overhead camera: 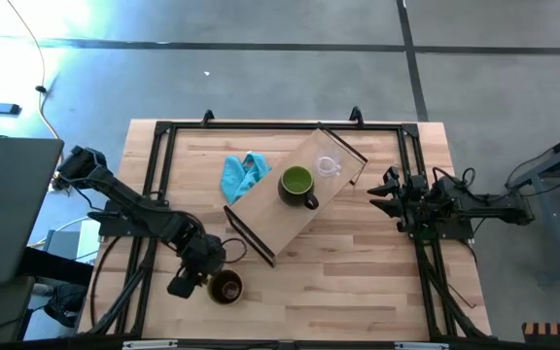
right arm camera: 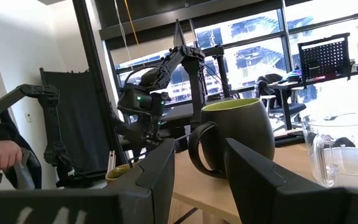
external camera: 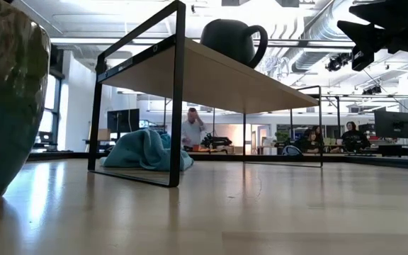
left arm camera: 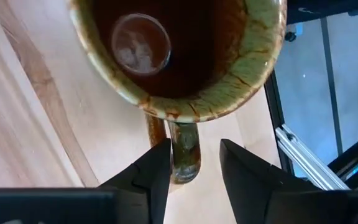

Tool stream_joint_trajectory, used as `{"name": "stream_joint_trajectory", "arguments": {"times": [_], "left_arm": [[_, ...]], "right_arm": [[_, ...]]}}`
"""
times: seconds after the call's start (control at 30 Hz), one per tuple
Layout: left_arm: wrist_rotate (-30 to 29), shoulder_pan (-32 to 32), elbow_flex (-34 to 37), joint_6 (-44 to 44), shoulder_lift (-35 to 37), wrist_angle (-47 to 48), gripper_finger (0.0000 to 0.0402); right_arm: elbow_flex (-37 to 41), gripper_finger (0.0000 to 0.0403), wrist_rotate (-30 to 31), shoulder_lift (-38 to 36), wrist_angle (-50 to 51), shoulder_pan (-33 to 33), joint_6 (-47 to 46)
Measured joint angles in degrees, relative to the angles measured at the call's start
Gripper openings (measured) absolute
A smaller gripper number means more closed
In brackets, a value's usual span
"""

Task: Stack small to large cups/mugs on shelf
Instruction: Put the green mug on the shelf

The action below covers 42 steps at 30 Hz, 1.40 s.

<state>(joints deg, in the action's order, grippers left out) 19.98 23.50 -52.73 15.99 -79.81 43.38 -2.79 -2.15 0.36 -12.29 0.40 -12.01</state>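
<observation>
Glossy glazed brown mug (left arm camera: 185, 56), clear glass cup (overhead camera: 329, 166), matt green mug (right arm camera: 238, 134), pale smooth wood shelf (overhead camera: 280, 209), soft blue cloth (overhead camera: 242, 175)

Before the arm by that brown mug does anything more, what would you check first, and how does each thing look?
1. Left gripper open around the brown mug's handle: ok, a finger on each side, not closed.
2. Brown mug upright on the tabletop: ok.
3. Green mug and glass cup already on the shelf: ok.
4. Free room on the shelf for the brown mug: ok, the end nearer it is bare.
5. Right gripper clear of the shelf: ok, open beside it.
6. Blue cloth out of the way: ok.
</observation>
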Motion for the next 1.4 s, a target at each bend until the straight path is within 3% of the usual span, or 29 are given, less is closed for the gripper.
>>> {"name": "stream_joint_trajectory", "arguments": {"times": [0.73, 1.17, 1.4], "left_arm": [[-11.67, -0.23, -1.25, 1.59, 6.64, 1.19, 0.0143], [-18.21, -0.23, -3.69, -15.58, 6.53, -7.13, 0.0143], [-21.13, -0.28, -3.72, -23.33, 2.72, -8.42, 0.0143]], "right_arm": [[0.00, 0.0131, -0.46, -0.02, -0.43, 0.02, -3.17], [0.00, 0.0131, -0.46, -0.01, -0.42, 0.02, -3.01], [0.00, 0.0131, -0.46, -0.01, -0.22, 0.02, -2.98]]}}
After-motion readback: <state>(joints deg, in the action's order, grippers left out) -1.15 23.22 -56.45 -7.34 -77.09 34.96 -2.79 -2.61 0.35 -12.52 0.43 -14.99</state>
